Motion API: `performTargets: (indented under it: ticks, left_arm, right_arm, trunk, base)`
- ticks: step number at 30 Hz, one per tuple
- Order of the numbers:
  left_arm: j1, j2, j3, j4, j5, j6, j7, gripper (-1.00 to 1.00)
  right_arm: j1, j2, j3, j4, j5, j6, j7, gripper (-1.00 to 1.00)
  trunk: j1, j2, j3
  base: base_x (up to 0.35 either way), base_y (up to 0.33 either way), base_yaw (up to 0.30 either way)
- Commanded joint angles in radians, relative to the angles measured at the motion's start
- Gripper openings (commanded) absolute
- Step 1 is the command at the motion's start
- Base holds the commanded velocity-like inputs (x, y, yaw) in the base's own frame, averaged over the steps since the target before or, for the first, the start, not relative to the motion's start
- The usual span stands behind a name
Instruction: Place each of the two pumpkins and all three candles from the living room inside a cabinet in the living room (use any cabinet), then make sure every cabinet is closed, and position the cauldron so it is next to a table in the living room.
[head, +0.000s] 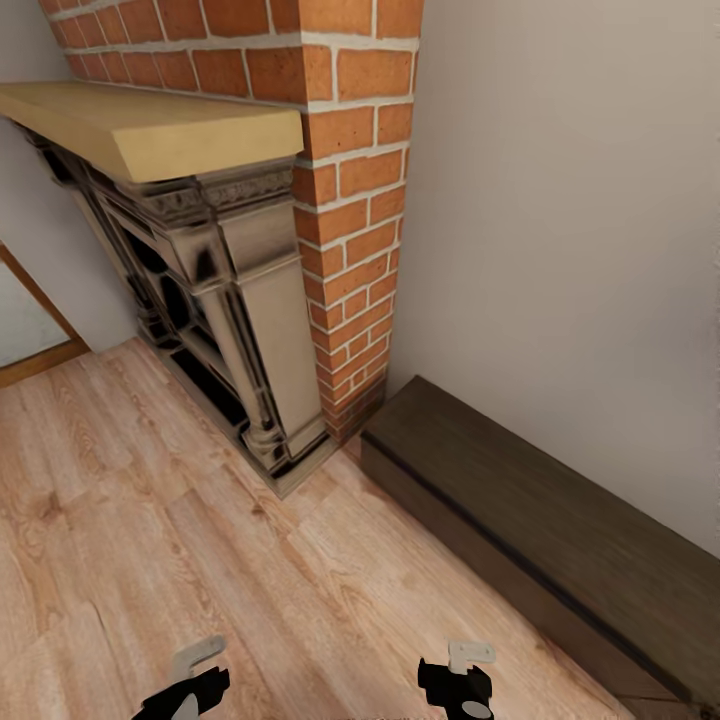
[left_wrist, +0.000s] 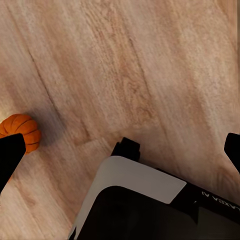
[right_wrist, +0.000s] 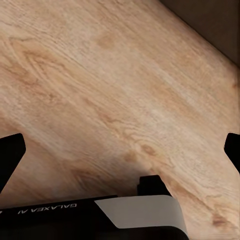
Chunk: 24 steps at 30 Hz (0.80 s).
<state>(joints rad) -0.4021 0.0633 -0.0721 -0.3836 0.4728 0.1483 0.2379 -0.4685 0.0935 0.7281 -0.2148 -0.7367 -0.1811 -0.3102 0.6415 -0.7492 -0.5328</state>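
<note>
Nearest your head camera, at the lower edge of the view, both arms hang over the plank floor (head: 150, 520). Your left gripper (left_wrist: 120, 150) stands wide, its dark fingertips (left_wrist: 10, 152) at opposite edges of the wrist view with nothing between them. Your right gripper (right_wrist: 120, 150) is likewise spread wide and empty over bare planks.

One pumpkin (left_wrist: 21, 131) rests on the floor in the left wrist view, just beside a left fingertip and partly hidden by it. It is round, so no long axis can be given; its stem is not visible, so I cannot tell which way it points.

The cabinet (head: 560, 520) sits ahead on your right, against the pale wall (head: 560, 200). Its long axis runs along that wall, from the brick chimney column (head: 355, 220) toward the lower right corner of the view. Its front panels appear closed. Left of the column stands the dark fireplace surround (head: 230, 300) under a light wooden mantel (head: 150, 125).
</note>
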Motion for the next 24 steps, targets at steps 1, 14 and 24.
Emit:
performTargets:
  ticks: [1, 14, 24]
  left_arm:
    - [0.0, 0.001, -0.008, -0.003, 0.007, 0.005, 0.008, 1.0]
    - [0.0, 0.001, -0.008, -0.003, 0.007, 0.005, 0.008, 1.0]
    - [0.0, 0.001, -0.008, -0.003, 0.007, 0.005, 0.008, 1.0]
  right_arm:
    - [-0.001, 0.0, 0.009, 0.0, -0.01, -0.004, -0.004, 1.0]
    - [-0.001, 0.0, 0.008, 0.002, -0.01, -0.004, -0.003, 1.0]
    - [-0.001, -0.001, 0.009, 0.002, -0.01, -0.004, -0.003, 1.0]
  trunk:
    - [0.0, -0.001, -0.002]
    - [0.0, -0.001, -0.019]
    - [0.0, -0.001, -0.03]
  base:
    - [0.0, 0.0, -0.18]
    - [0.0, 0.0, -0.18]
    - [0.0, 0.0, -0.206]
